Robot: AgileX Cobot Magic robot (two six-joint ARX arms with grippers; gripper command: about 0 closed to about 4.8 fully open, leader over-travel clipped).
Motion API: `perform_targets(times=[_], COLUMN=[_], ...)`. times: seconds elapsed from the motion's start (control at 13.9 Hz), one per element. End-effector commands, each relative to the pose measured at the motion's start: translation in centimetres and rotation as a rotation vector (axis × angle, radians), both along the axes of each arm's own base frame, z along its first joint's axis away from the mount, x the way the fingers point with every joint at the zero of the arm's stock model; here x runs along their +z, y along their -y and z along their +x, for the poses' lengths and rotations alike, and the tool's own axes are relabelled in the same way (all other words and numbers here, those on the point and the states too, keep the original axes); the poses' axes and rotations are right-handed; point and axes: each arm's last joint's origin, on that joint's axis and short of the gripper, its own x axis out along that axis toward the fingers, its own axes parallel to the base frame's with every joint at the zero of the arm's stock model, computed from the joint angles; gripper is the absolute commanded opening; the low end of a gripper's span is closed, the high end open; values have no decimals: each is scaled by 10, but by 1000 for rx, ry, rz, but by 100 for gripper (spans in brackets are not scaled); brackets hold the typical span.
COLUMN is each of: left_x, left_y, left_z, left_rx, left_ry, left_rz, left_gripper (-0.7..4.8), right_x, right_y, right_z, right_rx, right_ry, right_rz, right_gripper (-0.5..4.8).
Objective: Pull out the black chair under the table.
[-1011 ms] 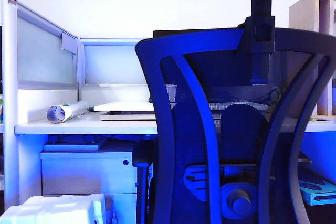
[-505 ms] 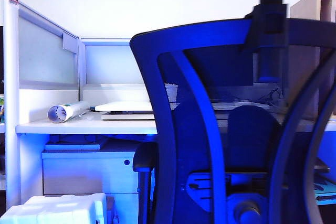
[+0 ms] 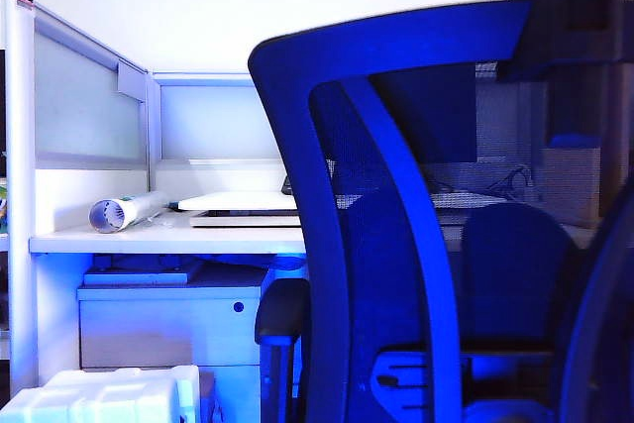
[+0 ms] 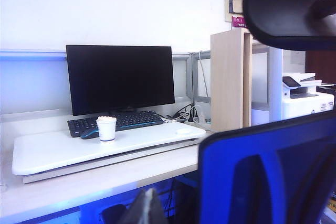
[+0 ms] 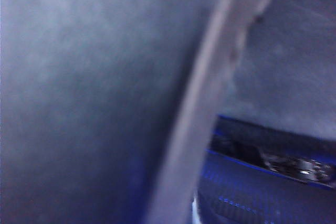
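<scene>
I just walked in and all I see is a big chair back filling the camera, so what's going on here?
The robot is pulling the black chair out from under the table. Its mesh back now looms much closer to the outside camera than a second ago and sits further right. The right wrist view is a close blur, so the right gripper's hold can't be confirmed. The left gripper hangs idle facing the desk's monitor.

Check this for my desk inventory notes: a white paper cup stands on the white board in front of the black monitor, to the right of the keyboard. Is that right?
One detail is off. In the left wrist view the white paper cup stands on the white board in front of the black monitor, but at the left end of the keyboard, beside the mouse, not to its right.
</scene>
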Motion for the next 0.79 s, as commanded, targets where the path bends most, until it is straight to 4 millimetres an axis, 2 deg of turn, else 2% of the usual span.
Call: perform_targets(times=[0.07,0.14,0.22,0.36,0.51,0.65,0.79], left_x=[1,1,1,1,1,1,1], left_y=[0,-1,-1,-1,-1,-2,-3], left_z=[0,0,0,0,0,0,1], left_rx=[9,22,38,38,38,52,87], left_ry=[11,10,10,10,10,10,9], left_rz=[-7,-13,-20,-20,-20,-26,-40], left_gripper=[-5,-5,-5,-5,-5,-5,-5], right_x=[42,41,37,27,18,7,-25], right_y=[1,1,1,2,5,10,23], right_z=[-6,-7,-8,-14,-24,-45,-88], right_rx=[-1,30,28,15,4,-39,-212], right_ry=[253,234,193,91,27,62,162], right_rz=[192,195,187,159,105,89,76], right_gripper=[19,236,317,400,419,418,411])
